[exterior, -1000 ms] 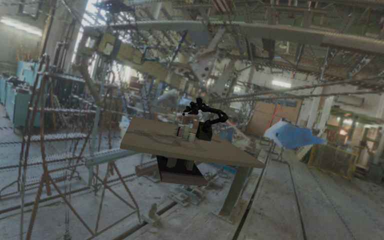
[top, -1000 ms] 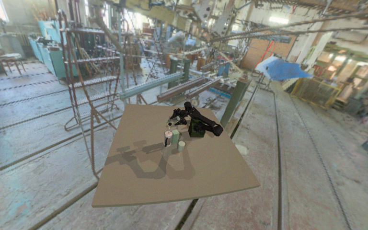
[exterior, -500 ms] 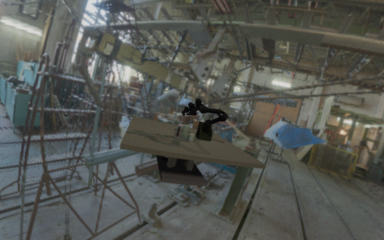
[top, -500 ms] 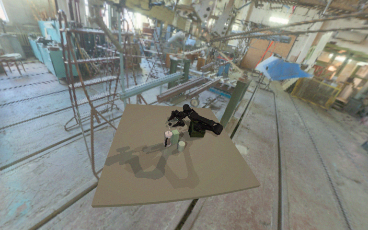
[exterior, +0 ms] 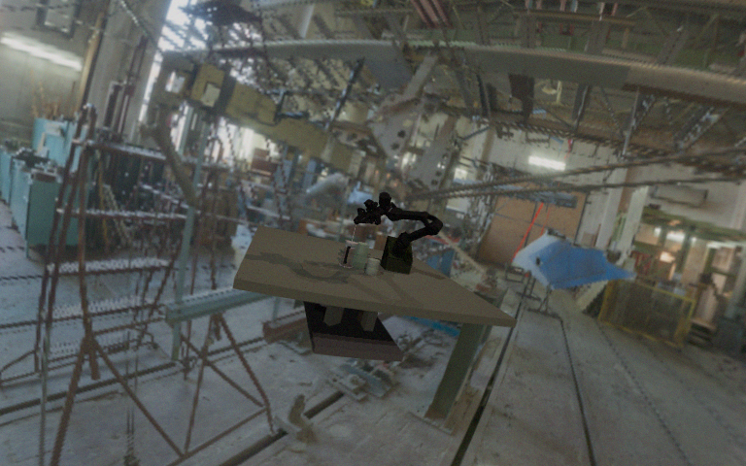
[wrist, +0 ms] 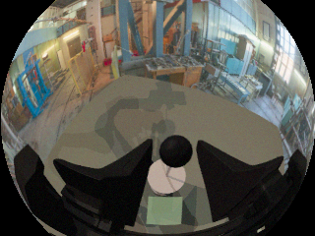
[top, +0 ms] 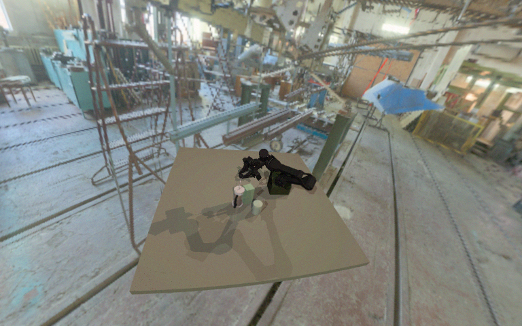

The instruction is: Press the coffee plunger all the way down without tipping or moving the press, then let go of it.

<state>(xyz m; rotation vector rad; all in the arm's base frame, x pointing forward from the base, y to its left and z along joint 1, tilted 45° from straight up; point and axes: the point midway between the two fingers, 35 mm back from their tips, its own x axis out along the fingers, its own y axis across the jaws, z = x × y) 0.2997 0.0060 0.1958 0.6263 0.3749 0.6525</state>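
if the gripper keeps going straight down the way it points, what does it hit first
Most likely the black plunger knob, which sits between the fingers of the gripper. Directly below it is the press lid. Whether the fingers already touch the knob is unclear; depth is hard to judge here.

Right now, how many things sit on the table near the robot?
4: a coffee press under the hand, a green block beside it, a pale cylinder nearer the camera, another pale object behind the gripper.

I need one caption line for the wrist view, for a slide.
Black gripper closing around the black round plunger knob, above the pale press lid and a green block.
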